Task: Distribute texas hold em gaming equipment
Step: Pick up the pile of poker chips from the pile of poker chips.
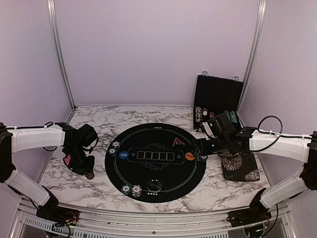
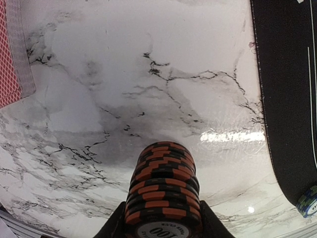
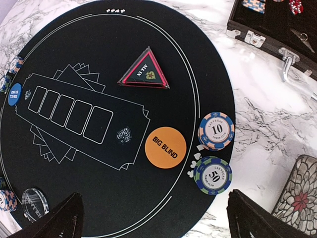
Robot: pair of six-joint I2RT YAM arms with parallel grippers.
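- Locate the orange-and-black chip stack point(image 2: 163, 191) off the left edge of the round mat point(image 1: 155, 163), over the bare marble surface point(image 2: 148, 74). Note a red-backed card point(image 2: 7, 59) lying farther out from the mat.
- Read the left fingers point(image 2: 113, 227) as drawn narrow and clamped on the near end of that stack, one on each side of the rim. Unable to tell whether the far end rests on the surface or hangs clear.
- Read the right fingers point(image 3: 59, 220) as spread wide and holding nothing, above the right edge of the mat, near the 10 chips point(image 3: 216, 131), the 50 chips point(image 3: 213, 175) and the orange button point(image 3: 165, 148).
- Treat each chip as rigid and dense, but the column as loose, probably bound by friction between smooth faces alone.
- Expect chips beyond the clamped ones to slip or fan out under tilt or a fast swing.
- Take hold across the diameter, on the striped rims, far enough along to pinch most of the column. Avoid a pinch on the end chip alone.
- Keep the column upright and set it down flat inside the left edge of the mat, beside the small chip stacks point(image 1: 115, 147).
- Handle cards as thin, flexible and hard to lift from a flat surface; take them by an overhanging edge.
- Handle buttons as flat, stiff discs; pinch across the rim.
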